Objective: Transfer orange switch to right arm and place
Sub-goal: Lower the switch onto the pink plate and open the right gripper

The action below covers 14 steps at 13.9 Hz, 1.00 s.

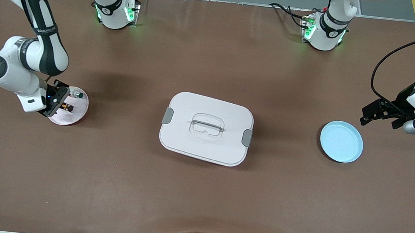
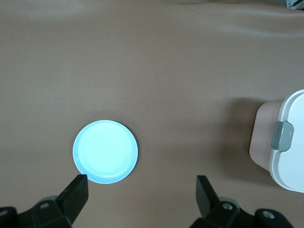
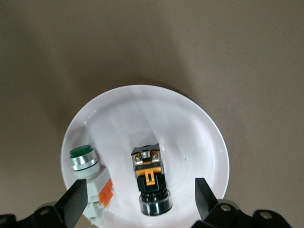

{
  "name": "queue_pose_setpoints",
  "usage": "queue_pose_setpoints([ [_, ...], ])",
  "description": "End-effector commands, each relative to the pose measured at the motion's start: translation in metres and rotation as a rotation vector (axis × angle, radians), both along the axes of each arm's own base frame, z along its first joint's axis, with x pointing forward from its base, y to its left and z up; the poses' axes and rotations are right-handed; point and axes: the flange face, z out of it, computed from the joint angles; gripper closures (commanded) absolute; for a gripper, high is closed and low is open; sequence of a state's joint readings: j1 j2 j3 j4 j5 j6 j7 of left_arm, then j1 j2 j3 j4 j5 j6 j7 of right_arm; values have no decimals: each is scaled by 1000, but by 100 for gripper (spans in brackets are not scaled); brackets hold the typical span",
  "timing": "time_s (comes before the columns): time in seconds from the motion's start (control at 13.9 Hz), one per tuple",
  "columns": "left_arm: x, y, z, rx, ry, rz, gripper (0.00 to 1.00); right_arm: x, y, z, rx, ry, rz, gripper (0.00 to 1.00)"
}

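Note:
The orange switch (image 1: 67,107) (image 3: 149,178), black with an orange patch, lies on its side on a small white plate (image 1: 80,109) (image 3: 190,123) toward the right arm's end of the table. My right gripper (image 1: 62,104) (image 3: 141,194) hangs low over this plate, open. Its fingers stand on either side of the switch without touching it. My left gripper (image 1: 381,116) (image 2: 141,190) is open and empty, held over the table just beside a light blue plate (image 1: 341,141) (image 2: 105,151) at the left arm's end.
A white-silver part with a green cap (image 1: 77,94) (image 3: 85,164) lies on the same white plate beside the switch, close to one right finger. A white lidded box (image 1: 206,128) (image 2: 285,142) with grey latches sits mid-table. Cables run along the table's near edge.

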State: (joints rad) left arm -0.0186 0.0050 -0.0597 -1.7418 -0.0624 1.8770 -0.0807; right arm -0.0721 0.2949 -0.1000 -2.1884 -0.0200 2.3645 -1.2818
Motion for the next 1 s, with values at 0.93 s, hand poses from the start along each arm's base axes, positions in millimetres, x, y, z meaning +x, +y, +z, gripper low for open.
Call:
queue_pose_setpoints([
  [0.93,-9,6,65,57,22,-11,0,21,9,117,-56,-4,-479,0],
])
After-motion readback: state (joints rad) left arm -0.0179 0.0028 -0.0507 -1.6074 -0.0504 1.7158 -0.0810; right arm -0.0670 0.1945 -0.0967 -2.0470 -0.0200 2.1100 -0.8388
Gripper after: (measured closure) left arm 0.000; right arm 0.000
